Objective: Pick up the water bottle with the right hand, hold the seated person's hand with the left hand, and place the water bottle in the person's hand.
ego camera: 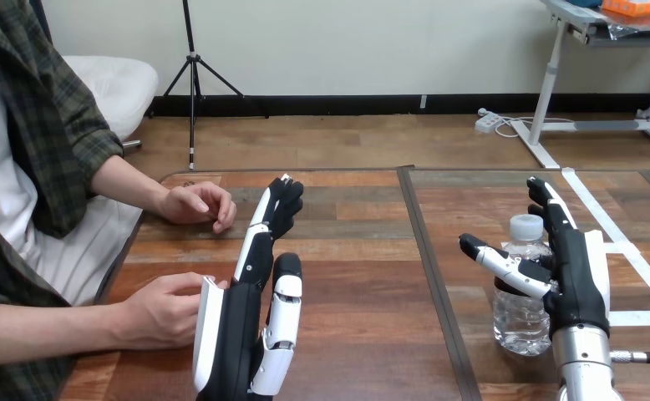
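The open right hand [576, 276] is beside the bottle [518, 316]. The open left hand [238, 334] is by the person's lower hand [163, 311].

On my feed I count one water bottle [518, 322], two robot hands (left hand [251, 322], right hand [576, 271]), two person's hands (far hand [195, 203], near hand [165, 309]), one wooden table [363, 334]

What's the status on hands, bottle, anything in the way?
Left hand open, fingers straight, beside the person's lower hand, not holding it. Right hand open, thumb across the clear plastic water bottle, upright on the wooden table. No obstacle between.
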